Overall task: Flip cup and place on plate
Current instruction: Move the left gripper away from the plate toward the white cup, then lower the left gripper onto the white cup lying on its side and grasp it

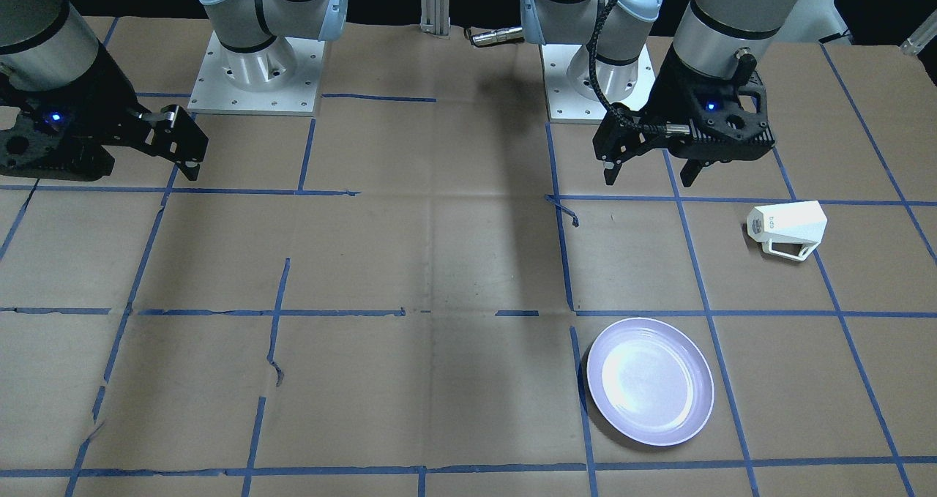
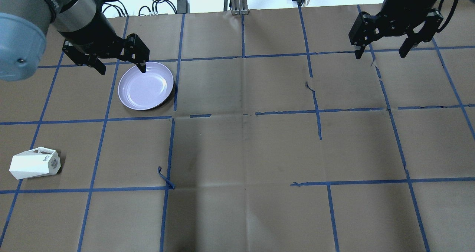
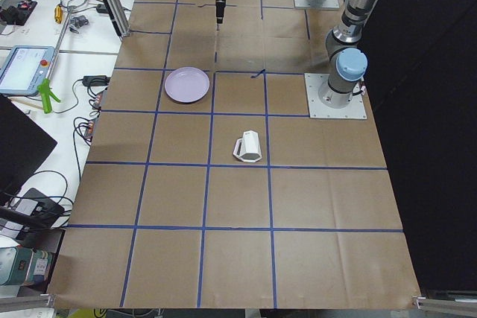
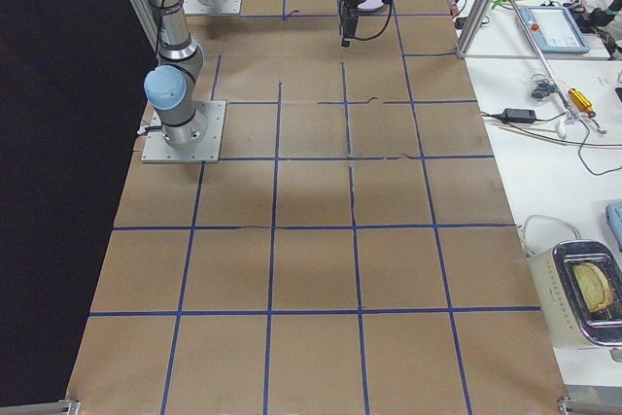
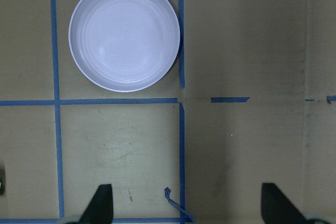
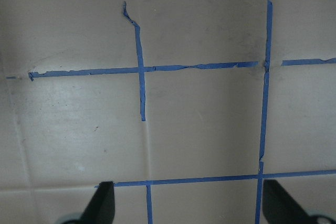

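Observation:
The white faceted cup (image 2: 35, 164) lies on its side on the paper-covered table at the robot's near left; it also shows in the front view (image 1: 787, 226) and the left side view (image 3: 248, 147). The pale lavender plate (image 2: 145, 87) sits empty farther out, also in the front view (image 1: 650, 381) and the left wrist view (image 5: 124, 34). My left gripper (image 2: 122, 70) is open and empty, hovering above the table near the plate. My right gripper (image 2: 379, 55) is open and empty, hovering over the far right of the table.
Brown paper with a blue tape grid (image 2: 241, 114) covers the table. Both arm bases (image 1: 252, 72) stand at the robot's edge. A side bench with cables and devices (image 3: 45, 72) runs along the table's far side.

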Action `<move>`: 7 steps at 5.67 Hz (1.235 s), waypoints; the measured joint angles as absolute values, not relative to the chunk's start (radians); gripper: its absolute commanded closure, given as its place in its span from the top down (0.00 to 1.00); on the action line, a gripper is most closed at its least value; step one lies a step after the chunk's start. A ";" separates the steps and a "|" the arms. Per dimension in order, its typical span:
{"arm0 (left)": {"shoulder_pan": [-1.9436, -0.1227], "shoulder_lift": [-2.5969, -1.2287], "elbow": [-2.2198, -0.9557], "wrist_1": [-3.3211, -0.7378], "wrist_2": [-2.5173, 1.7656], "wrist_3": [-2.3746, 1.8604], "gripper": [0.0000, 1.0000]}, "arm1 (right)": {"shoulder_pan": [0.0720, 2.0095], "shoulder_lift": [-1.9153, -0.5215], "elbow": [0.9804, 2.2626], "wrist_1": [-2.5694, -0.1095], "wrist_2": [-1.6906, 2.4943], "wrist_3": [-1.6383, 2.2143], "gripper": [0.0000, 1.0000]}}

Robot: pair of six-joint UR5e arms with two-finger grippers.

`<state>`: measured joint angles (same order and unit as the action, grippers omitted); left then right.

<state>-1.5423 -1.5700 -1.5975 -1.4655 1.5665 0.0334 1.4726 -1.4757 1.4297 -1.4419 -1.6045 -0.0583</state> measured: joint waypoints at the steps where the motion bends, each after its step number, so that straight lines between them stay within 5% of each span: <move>1: -1.537 -1.567 -1.597 -1.465 1.566 0.039 0.99 | 1.473 -1.476 1.430 -1.442 -1.605 -0.058 1.00; 4: -1.414 -1.507 -1.604 -1.522 1.568 0.213 0.99 | 1.473 -1.476 1.430 -1.442 -1.605 -0.058 1.00; 7: -1.028 -1.435 -1.607 -1.702 1.563 0.684 0.99 | 1.473 -1.476 1.430 -1.442 -1.605 -0.058 1.00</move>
<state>-1.0281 -1.4348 -1.6074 -1.7019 1.5630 0.6837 1.4726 -1.4757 1.4297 -1.4419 -1.6046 -0.0583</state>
